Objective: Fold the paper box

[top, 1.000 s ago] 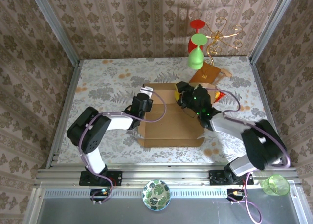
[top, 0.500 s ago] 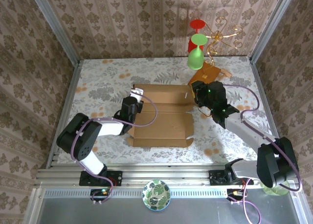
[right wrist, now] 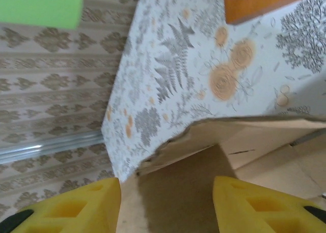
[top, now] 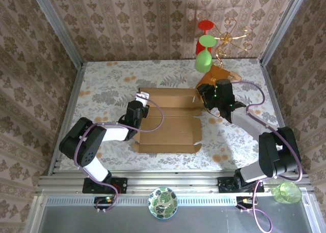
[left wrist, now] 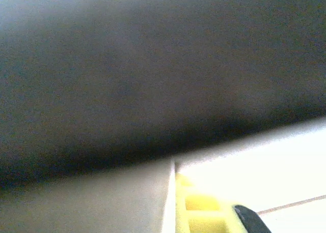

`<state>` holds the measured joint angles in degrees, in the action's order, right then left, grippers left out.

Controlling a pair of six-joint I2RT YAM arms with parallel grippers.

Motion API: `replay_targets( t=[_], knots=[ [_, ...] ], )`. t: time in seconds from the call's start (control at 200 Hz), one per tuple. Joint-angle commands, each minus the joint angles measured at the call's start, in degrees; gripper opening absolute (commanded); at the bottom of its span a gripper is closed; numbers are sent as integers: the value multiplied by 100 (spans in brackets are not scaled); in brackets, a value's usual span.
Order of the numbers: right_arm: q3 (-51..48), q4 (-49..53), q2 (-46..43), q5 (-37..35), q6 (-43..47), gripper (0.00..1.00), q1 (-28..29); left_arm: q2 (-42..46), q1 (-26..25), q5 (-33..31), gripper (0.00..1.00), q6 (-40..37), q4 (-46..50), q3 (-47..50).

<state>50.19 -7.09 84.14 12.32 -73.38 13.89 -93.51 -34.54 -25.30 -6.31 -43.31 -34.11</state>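
The paper box (top: pixel 168 123) lies in the middle of the floral table with its back side raised, plain tan with creased panels and flaps. My left gripper (top: pixel 139 102) sits at its back left edge. In the left wrist view a pale cardboard panel (left wrist: pixel 86 202) presses against the inner face of one yellow finger (left wrist: pixel 204 212), and dark blurred cardboard covers the rest. My right gripper (top: pixel 205 96) hovers at the box's back right corner. In the right wrist view it (right wrist: pixel 167 207) is open, its yellow fingers wide apart above a raised brown flap (right wrist: pixel 204 182).
An orange-brown flat piece (top: pixel 216 76) lies just behind the right gripper, seen too in the right wrist view (right wrist: pixel 265 1). A green glass (top: pixel 203 60) and a red glass (top: pixel 205 27) hang on a gold stand (top: pixel 232 37). A patterned bowl (top: pixel 162 202) and a green cup (top: pixel 286 192) sit near the arm bases.
The box slid left together with my left gripper. My right gripper drew back from over the box to its back right corner, and the right elbow has swung inward.
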Motion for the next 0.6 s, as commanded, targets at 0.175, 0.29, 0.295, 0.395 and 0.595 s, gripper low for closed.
replay_targets(
  t=[0.175,0.29,0.295,0.395,0.595],
  knots=[
    [263,-63,60,357,141,51,133,-95,-30,128,0,8,78,20],
    [255,-264,143,410,-14,48,204,-148,-44,139,0,41,82,1],
    [254,-269,141,411,-20,48,203,-149,-44,139,0,42,80,1],
    [247,-382,180,412,-181,36,247,-167,-44,174,0,81,100,-8],
    [200,-397,115,325,-225,21,226,-129,-39,192,0,112,147,-26]
  ],
)
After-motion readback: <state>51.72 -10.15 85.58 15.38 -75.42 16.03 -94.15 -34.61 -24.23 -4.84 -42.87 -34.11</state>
